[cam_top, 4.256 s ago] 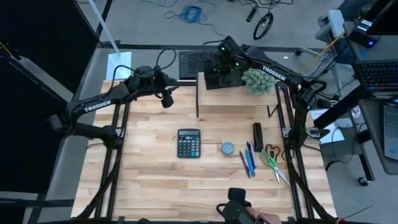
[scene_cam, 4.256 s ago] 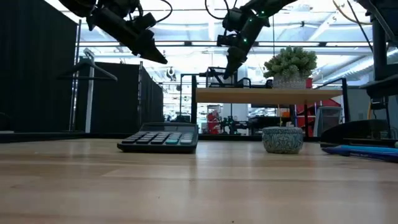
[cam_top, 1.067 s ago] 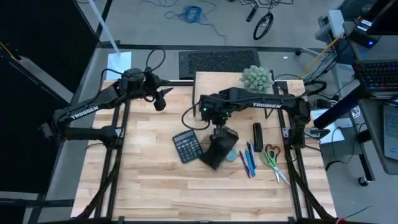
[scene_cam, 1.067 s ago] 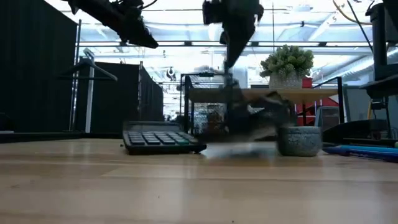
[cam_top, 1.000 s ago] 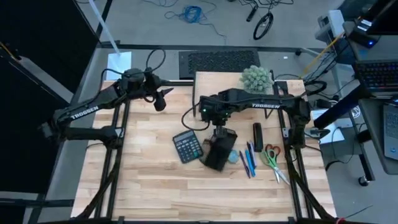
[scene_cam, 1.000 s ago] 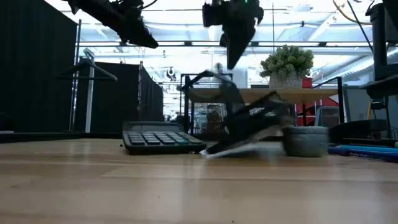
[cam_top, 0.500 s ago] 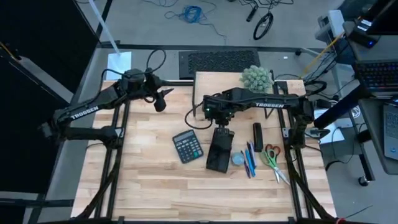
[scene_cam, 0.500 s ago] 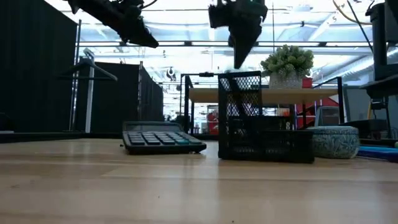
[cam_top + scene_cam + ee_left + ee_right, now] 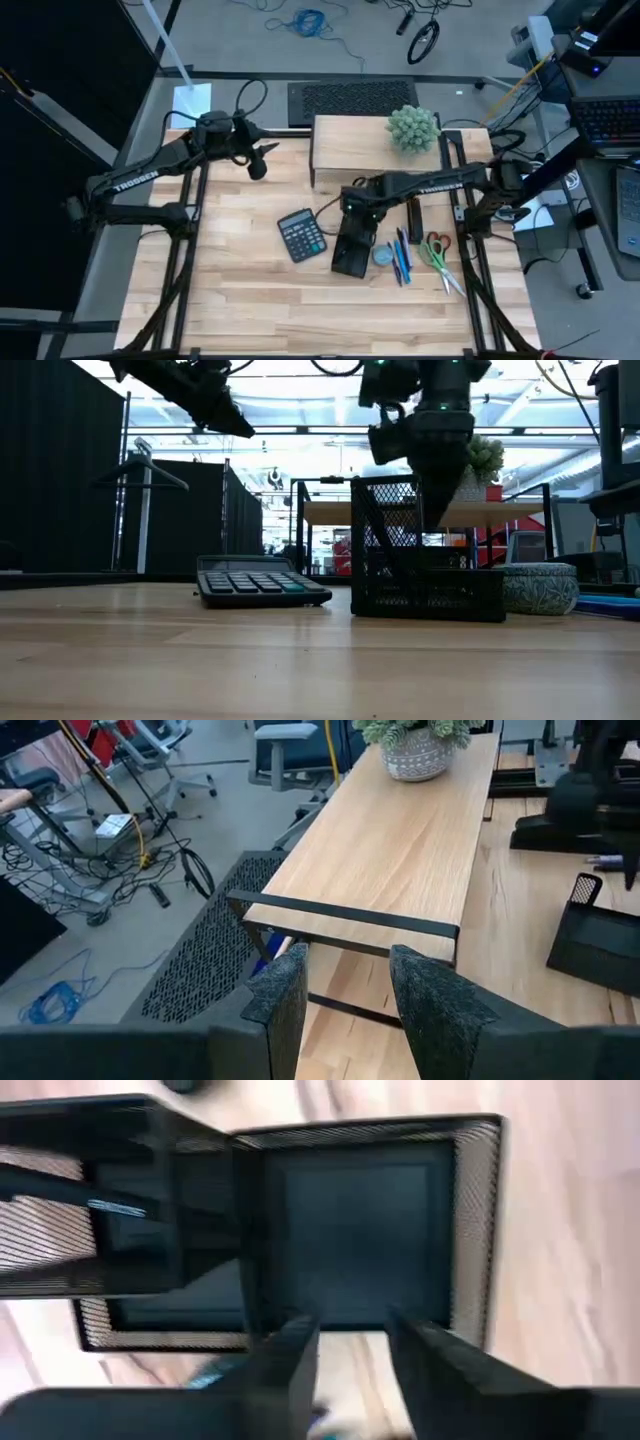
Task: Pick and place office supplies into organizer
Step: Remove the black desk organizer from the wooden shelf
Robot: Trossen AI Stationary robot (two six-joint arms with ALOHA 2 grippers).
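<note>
The black mesh organizer (image 9: 350, 256) stands upright on the table between the calculator (image 9: 302, 236) and the blue-grey disc (image 9: 383, 256). My right gripper (image 9: 358, 207) hangs open just over the organizer's far end, and its wrist view looks straight down into a compartment (image 9: 360, 1230), with the fingertips over the mesh rim. Several blue and dark pens (image 9: 400, 258) and the scissors (image 9: 437, 254) lie flat to the right of the disc. My left gripper (image 9: 262, 156) waits open, high at the far left.
A wooden shelf riser (image 9: 360, 150) with a fuzzy green plant (image 9: 413, 128) stands at the far edge. A dark oblong object (image 9: 414, 216) lies beside the pens. Bare wood lies left of and in front of the calculator.
The organizer, tipped up on one edge a few seconds ago, has dropped flat and now stands upright and still. The disc has slid a little toward the pens. My right gripper has come down and toward the near edge, over the organizer.
</note>
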